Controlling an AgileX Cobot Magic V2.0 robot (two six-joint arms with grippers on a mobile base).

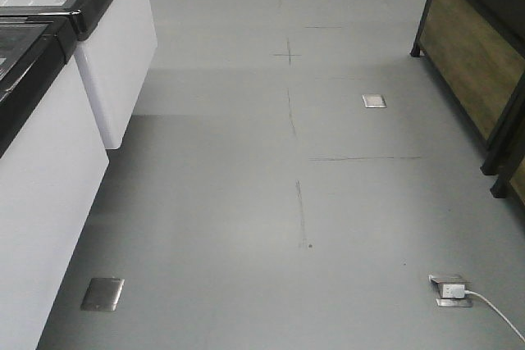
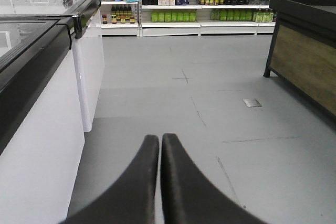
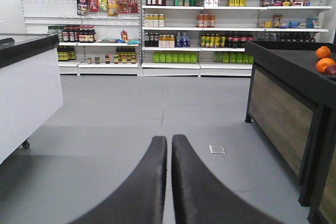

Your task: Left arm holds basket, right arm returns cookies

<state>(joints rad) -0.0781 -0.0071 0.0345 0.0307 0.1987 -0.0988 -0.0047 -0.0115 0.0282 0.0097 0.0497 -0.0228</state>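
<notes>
Entry 1: left tool [image 2: 160, 139] — I see its two black fingers nearly closed, a thin slit apart, with nothing between them. It hangs over the grey floor [image 2: 220, 119], just beside a white chest freezer [image 2: 47, 145] with a black rim.

Entry 2: right tool [image 3: 169, 140] — the fingers are drawn almost together, leaving only a thin slit, and they pinch nothing. It points down the aisle toward the white shelving [image 3: 236, 29].

Entry 3: basket and cookies. I cannot place either from these three views.

Entry 4: shelf stock, right wrist view. There is a low row of green bottles [image 3: 176, 57] and hanging packets [image 3: 105, 4] at upper left. Dark, yellow and red bottles stand in ranks on the shelves above the green row. Every label is too small for me to read, so I can give no brand.

Entry 5: two oranges [image 3: 324, 64] lie on the black tabletop [image 3: 283, 56] of a wood-panelled stand at right.

Entry 6: front view. One metal floor plate [image 1: 374, 101] lies mid-aisle and a second plate [image 1: 102, 293] lies near the freezers. A floor socket [image 1: 450, 288] has a white plug, and its white cable runs off to the right. Thin dark lines cross the floor.
</notes>
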